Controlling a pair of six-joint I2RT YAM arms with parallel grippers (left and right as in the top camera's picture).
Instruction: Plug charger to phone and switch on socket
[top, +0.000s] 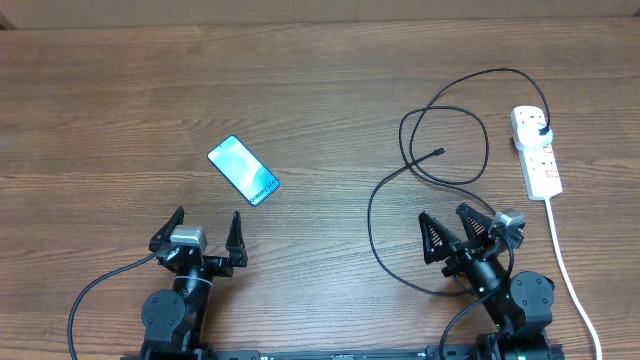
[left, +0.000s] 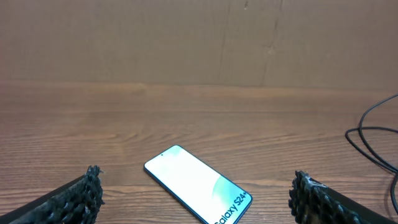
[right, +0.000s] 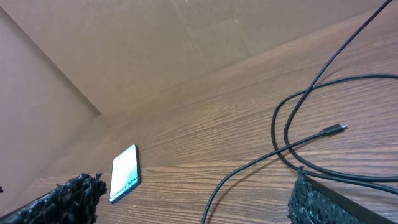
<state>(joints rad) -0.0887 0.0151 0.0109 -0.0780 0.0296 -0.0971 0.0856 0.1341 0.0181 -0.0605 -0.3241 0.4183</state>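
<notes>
The phone (top: 243, 170) lies flat on the wooden table, screen lit, left of centre; it also shows in the left wrist view (left: 198, 183) and the right wrist view (right: 124, 172). The black charger cable (top: 405, 140) loops over the right half of the table. Its connector tip (top: 440, 152) lies free, also seen in the right wrist view (right: 336, 129). Its black plug (top: 543, 132) sits in the white socket strip (top: 536, 152) at far right. My left gripper (top: 205, 232) is open and empty, just in front of the phone. My right gripper (top: 449, 228) is open and empty, near the cable loop.
The strip's white cord (top: 566, 260) runs down the right side toward the front edge, beside my right arm. A brown cardboard wall (left: 199, 37) stands behind the table.
</notes>
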